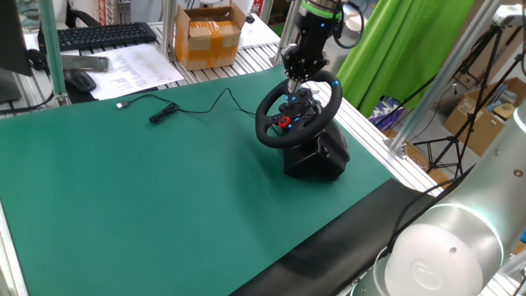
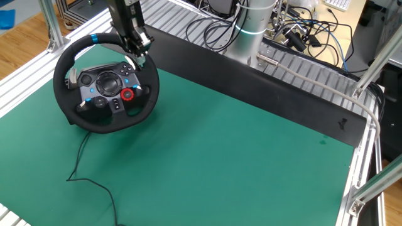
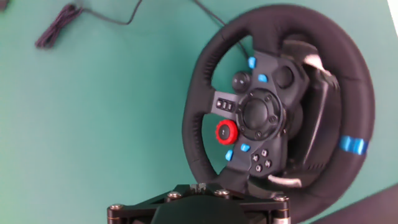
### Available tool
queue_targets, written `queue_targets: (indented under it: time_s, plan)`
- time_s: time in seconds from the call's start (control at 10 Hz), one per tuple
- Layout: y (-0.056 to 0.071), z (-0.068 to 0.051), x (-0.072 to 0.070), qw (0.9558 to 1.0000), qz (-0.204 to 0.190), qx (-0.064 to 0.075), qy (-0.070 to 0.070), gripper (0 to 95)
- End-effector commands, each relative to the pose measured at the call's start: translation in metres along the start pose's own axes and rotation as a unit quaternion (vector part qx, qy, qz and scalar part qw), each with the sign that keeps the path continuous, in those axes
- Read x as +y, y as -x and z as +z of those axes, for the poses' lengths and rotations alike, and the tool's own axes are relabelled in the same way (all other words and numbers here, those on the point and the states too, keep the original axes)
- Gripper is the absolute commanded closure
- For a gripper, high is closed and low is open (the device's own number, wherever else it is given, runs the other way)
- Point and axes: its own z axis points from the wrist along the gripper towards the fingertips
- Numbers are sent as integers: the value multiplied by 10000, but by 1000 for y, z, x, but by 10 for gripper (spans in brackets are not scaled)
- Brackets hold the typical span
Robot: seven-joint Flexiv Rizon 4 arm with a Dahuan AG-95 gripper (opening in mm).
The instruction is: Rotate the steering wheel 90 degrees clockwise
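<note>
The steering wheel is a black thick-rimmed wheel with a red round button and blue accents, on a black boxy base at the right of the green mat. My gripper reaches down to the top part of the rim, and its narrow fingers are closed on it. In the other fixed view the gripper meets the upper right of the steering wheel, whose blue rim mark sits near the top. The hand view shows the steering wheel ahead, and my black gripper fingers at the bottom edge.
A thin black cable with a small plug lies on the green mat left of the wheel. A cardboard box, a keyboard and papers stand beyond the mat's far edge. A silver robot base is at the front right.
</note>
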Motion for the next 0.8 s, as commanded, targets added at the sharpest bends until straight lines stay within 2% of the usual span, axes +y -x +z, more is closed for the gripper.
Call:
queue_targets:
  time_s: [0.1,0.3,0.4,0.5,0.7,0.8]
  plan:
    - [0,1,0,9987,447,-235,-100,950]
    - [0,1,0,9973,645,-311,-140,950]
    - [0,1,0,9961,705,-444,-290,950]
    - [0,1,0,9957,674,-493,-413,950]
    - [3,-4,-1,9956,644,-490,-467,950]
    - [8,-13,-2,9960,599,-390,-540,950]
